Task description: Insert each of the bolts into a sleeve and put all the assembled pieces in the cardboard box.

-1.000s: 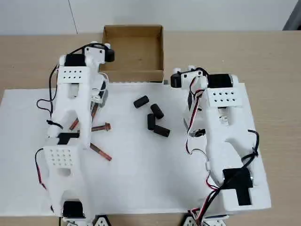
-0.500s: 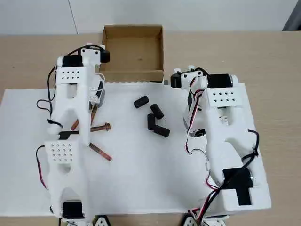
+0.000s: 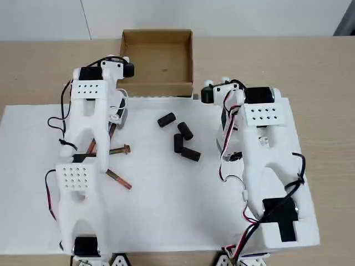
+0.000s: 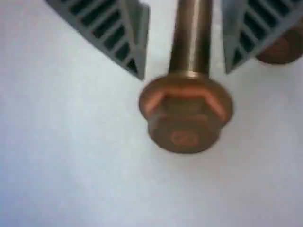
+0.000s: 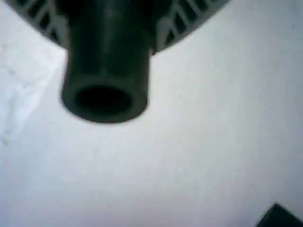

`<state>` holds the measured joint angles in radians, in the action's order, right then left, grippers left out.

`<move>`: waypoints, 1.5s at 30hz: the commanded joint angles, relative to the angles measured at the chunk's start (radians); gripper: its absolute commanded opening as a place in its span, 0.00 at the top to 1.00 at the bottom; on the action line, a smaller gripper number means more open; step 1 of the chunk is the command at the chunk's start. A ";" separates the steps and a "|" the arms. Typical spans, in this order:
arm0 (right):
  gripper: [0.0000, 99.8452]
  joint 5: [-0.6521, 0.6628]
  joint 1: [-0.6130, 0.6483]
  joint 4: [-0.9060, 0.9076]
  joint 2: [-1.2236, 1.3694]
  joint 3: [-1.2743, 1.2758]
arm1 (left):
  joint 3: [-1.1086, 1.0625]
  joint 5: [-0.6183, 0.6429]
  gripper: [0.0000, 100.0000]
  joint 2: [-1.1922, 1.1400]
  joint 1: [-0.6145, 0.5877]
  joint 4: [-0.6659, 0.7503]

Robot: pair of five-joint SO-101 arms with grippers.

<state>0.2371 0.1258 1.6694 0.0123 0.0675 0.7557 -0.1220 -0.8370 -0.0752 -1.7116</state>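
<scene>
Left fingers [image 4: 128, 42] spread, straddling a bolt [image 4: 185, 113], with a gap on each side. Shank runs along them, flanged head past the tips, on the white sheet [image 3: 166, 210]. Right fingers [image 5: 182, 19] pinch a black sleeve [image 5: 106, 71], bore opening past the tips. Sheet covers the wooden table [image 3: 321, 66], with the cardboard box [image 3: 157, 88] at its far edge. Both my arms extended, wrists down.

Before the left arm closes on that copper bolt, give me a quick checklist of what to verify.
1. Copper flanged bolt centred in left end effector: ok, shank lies between the fingers.
2. Left grip closed: not ok, gaps on both sides.
3. Neighbouring copper bolt clear of the fingers: cannot tell, it sits close beside one.
4. Black cylindrical sleeve held in right end effector: ok.
5. Sleeve bore unobstructed: ok.
</scene>
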 commanded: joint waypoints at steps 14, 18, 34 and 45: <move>1.00 0.003 -0.002 -0.002 -0.056 -0.003 | 0.016 -0.008 0.98 -0.060 -0.009 0.017; 1.00 0.006 -0.002 -0.001 -0.058 -0.003 | 0.035 -0.008 0.99 -0.060 -0.009 -0.002; 1.00 0.005 -0.007 0.053 -0.372 0.028 | -0.082 0.017 1.00 0.411 0.141 -0.041; 1.00 0.005 -0.010 0.047 -0.750 0.150 | -0.412 0.071 1.00 0.970 0.219 -0.040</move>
<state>0.2371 0.1258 1.7154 -0.6183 0.2041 0.3798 -0.0422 -0.0760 0.1289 -1.7346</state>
